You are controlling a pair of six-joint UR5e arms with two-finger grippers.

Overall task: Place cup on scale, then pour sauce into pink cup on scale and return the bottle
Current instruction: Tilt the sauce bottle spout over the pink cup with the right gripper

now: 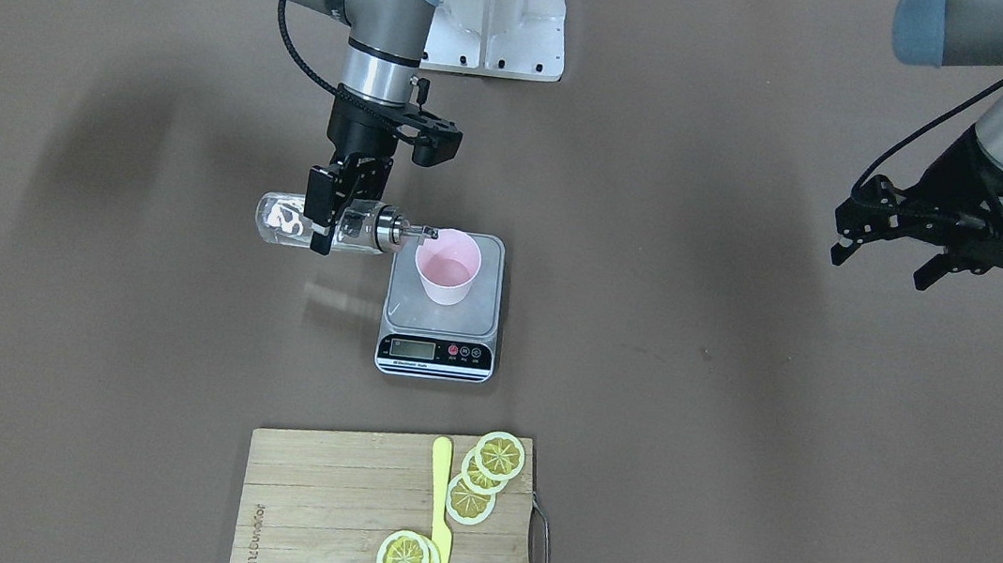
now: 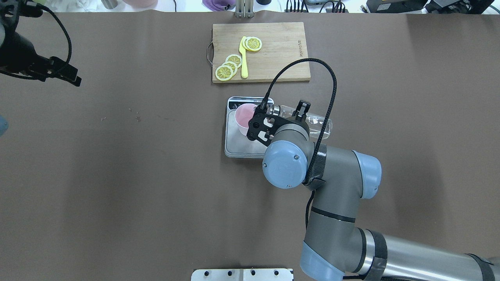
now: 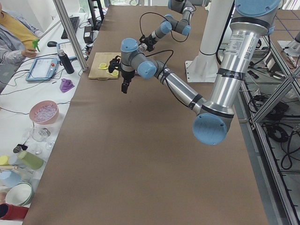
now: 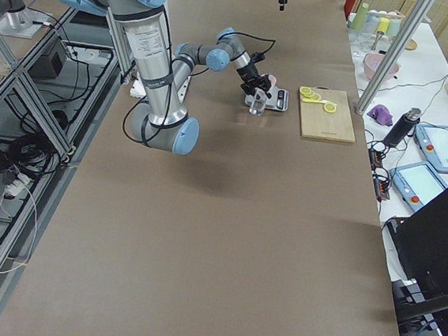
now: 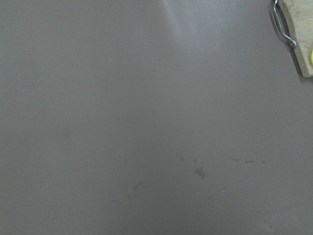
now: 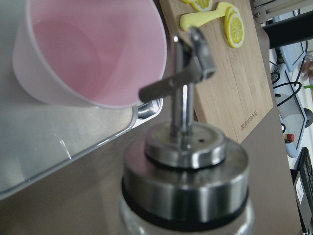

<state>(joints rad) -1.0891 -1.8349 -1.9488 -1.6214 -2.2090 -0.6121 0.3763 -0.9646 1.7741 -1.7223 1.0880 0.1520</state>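
1. A brown table (image 1: 125, 352) is carrying everything.
2. A scale (image 1: 440, 320) is sitting flat on it, just beside the right claw (image 1: 326, 224), on the side toward the left claw (image 1: 882, 257).
3. A wooden cutting board (image 1: 325, 507) is lying beyond the scale from the right claw, apart from it.
4. A white mounting plate (image 1: 502, 27) is sitting behind the right claw.

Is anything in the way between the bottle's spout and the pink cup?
No, nothing visible. The bottle lies sideways, its spout right at the rim of the open pink cup, which stands on the scale.
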